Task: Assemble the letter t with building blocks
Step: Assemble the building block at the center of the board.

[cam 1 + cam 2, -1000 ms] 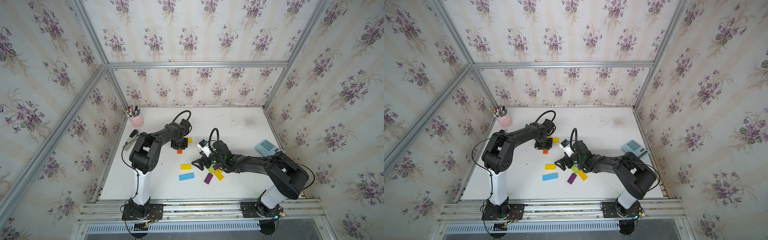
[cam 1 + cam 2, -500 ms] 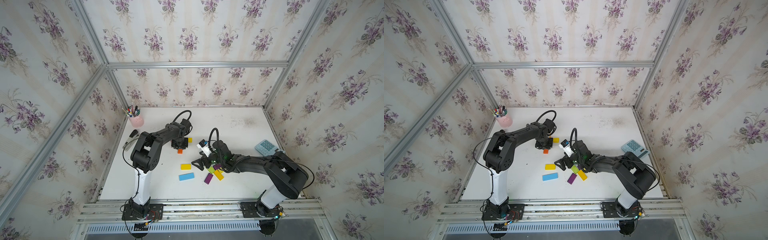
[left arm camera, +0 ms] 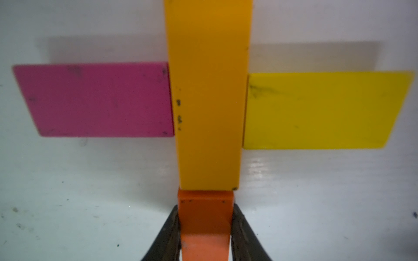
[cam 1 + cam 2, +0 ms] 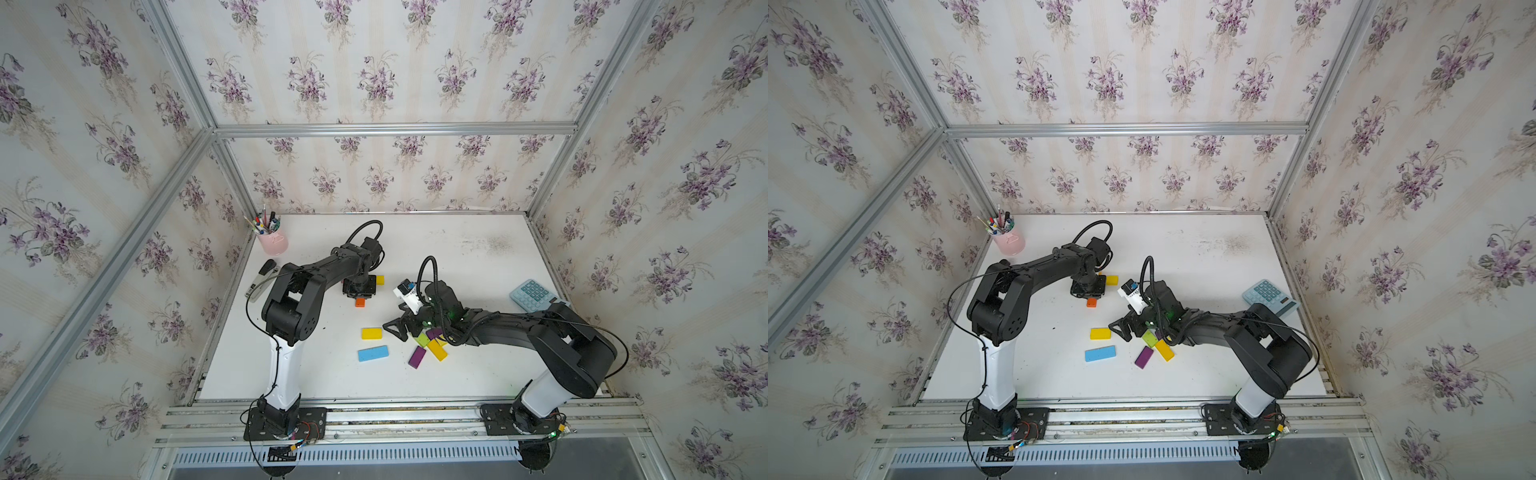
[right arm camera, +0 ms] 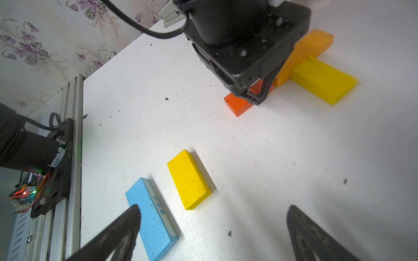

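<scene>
Vs a sec ago: no visible change. Blocks lie where they were, both arms in same pose, L fingers as before on the orange block (image 3: 204, 228)

Amber block (image 3: 208, 97) = landmark. Its long axis runs straight away from the L wrist cam. Orange block sits end-to-end w/ it on the same axis, ends touching. Magenta block (image 3: 97, 99) & yellow crossbar block (image 3: 321, 110) lie flat, long axes crosswise to the amber one. Each butts vs one of its long sides, opp. each other, yellow a bit nearer the orange end than magenta

L gripper (image 3: 205, 209): fingers pinch the orange block's long sides, block flat on table (image 3: 90, 192). L arm: elbow up, forearm reaching out, wrist pointing straight down over the amber block, hiding it in both top views

R gripper (image 5: 213, 210): spread wide, nothing betw fingers. R arm low, stretched across the table, gripper well apart from the amber block, off its orange-end side. Loose yellow block (image 5: 188, 179) & blue block (image 5: 150, 218) lie flat side by side just ahead of it, long axes approx parallel, roughly crosswise to the amber one
</scene>
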Motion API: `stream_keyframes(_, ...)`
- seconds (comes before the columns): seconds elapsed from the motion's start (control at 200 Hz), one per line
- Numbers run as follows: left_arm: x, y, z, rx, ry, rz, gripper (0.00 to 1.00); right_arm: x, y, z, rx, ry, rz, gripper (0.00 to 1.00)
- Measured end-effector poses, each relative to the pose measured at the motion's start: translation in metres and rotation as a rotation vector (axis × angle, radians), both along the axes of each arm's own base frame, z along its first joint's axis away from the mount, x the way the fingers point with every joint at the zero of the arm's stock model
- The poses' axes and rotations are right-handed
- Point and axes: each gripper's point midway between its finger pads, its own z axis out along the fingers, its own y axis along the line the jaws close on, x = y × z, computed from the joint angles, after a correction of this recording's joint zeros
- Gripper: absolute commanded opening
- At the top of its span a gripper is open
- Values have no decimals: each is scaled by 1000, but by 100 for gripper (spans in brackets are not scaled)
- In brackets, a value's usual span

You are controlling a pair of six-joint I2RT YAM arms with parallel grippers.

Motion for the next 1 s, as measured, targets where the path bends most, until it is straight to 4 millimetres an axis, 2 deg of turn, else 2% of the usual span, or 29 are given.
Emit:
stream_keyframes(0.619, 1, 1, 0, 1, 4, 8, 41, 0, 0, -1, -1, 4, 3, 100)
stream_keyframes(0.999, 1, 0, -1, -6, 4, 14, 36, -1, 1, -1, 0, 5, 6, 100)
